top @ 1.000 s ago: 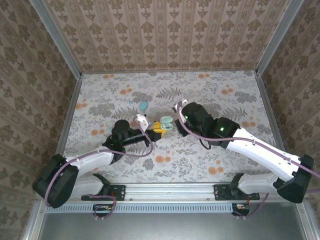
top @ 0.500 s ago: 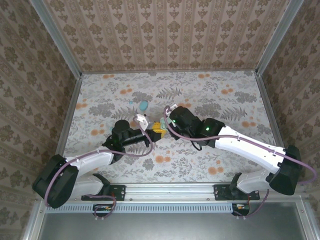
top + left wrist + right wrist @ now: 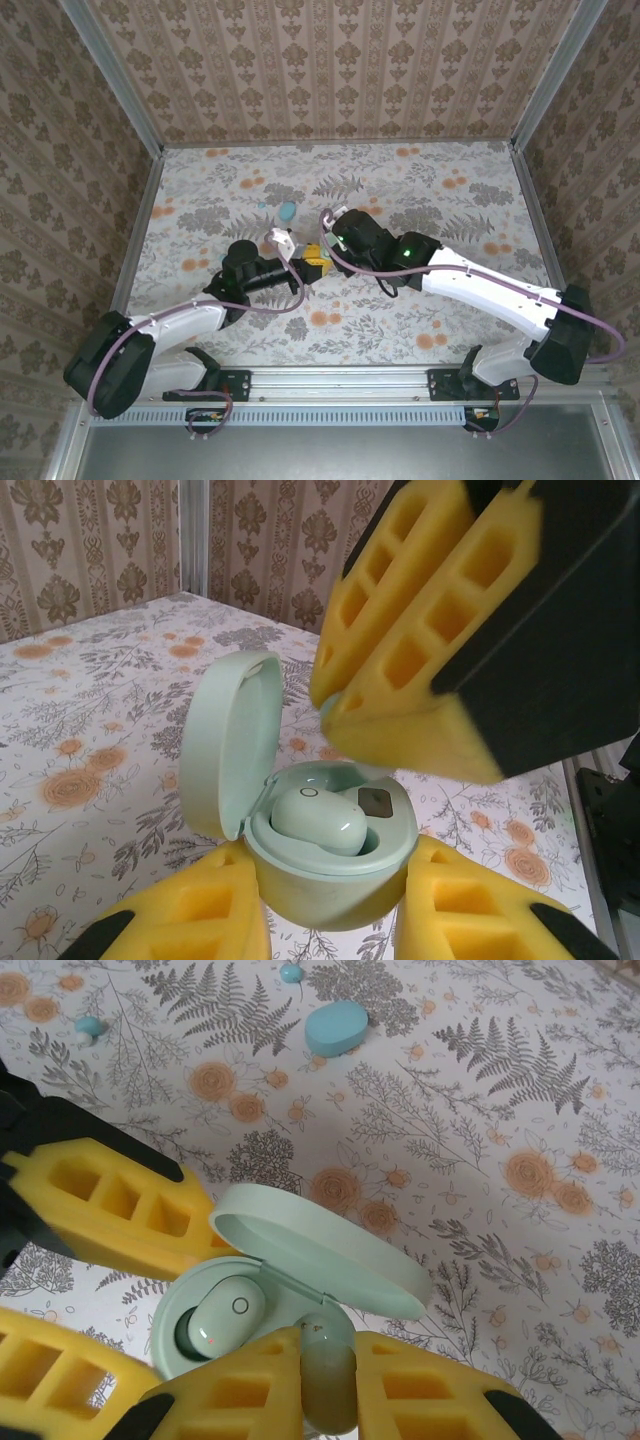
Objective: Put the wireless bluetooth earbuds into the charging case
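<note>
Mint open case, earbud inside, gripped by left jaws; second earbud gripped by right jaws.

An earbud was seated in the charging case; in the top view, a closed oval case was set at its eleven o'clock.

On the left wrist cam, the underside of the open mint-green oval plastic charging case is buried between the left gripper's yellow foam fingers, which run off the bottom edge. The right gripper's yellow foam pads are blurry, chopped by the top edge, and cover the case's far rim.

On the right wrist cam, the pale mint-green earbud pinched there is half sunk between the pads and clipped at the bottom. One tiny light-blue bit is cut by the top edge. From overhead, both grippers cover most of the case.
</note>
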